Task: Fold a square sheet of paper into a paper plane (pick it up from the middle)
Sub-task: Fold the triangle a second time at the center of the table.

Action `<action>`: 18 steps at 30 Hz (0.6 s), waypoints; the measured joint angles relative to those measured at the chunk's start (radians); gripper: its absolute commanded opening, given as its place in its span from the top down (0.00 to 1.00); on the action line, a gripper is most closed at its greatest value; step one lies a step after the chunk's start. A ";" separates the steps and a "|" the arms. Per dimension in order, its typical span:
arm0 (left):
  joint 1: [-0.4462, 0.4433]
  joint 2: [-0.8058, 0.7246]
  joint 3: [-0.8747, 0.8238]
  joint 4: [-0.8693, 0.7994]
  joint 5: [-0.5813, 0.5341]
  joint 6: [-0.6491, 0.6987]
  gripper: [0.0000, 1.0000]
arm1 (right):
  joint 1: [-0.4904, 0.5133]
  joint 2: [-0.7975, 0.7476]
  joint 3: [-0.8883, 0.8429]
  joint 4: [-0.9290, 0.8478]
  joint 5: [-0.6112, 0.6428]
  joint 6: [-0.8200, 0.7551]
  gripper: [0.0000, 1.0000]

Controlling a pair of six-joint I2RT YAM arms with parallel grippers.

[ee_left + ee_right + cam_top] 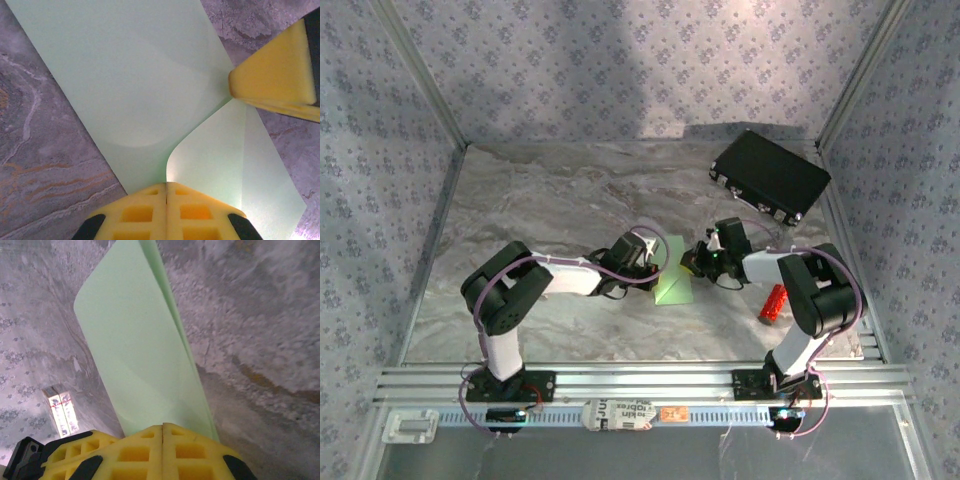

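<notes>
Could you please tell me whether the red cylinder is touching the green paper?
No, the red cylinder lies well clear of the paper, off to its right.

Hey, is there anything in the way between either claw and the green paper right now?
Nothing visible does. The left claw is shut directly on the green paper, pinching it, the right claw is shut but only touches it, and the sheet curves between them.

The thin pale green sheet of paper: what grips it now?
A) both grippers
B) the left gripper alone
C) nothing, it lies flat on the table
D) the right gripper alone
B: the left gripper alone is shut on the thin pale green sheet of paper, as both wrist views show.
</notes>
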 measured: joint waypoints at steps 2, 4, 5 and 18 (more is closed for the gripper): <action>0.000 0.000 0.000 0.000 0.000 0.000 1.00 | -0.006 0.002 -0.005 0.000 0.011 -0.005 1.00; 0.002 0.000 0.000 0.001 0.001 0.000 1.00 | -0.015 0.008 -0.023 0.004 0.019 -0.007 1.00; 0.002 0.000 0.000 0.001 0.002 0.000 1.00 | -0.021 0.008 -0.032 0.019 0.014 -0.006 1.00; 0.002 0.000 0.000 0.001 0.004 0.000 1.00 | -0.049 -0.076 -0.047 -0.006 0.014 -0.012 1.00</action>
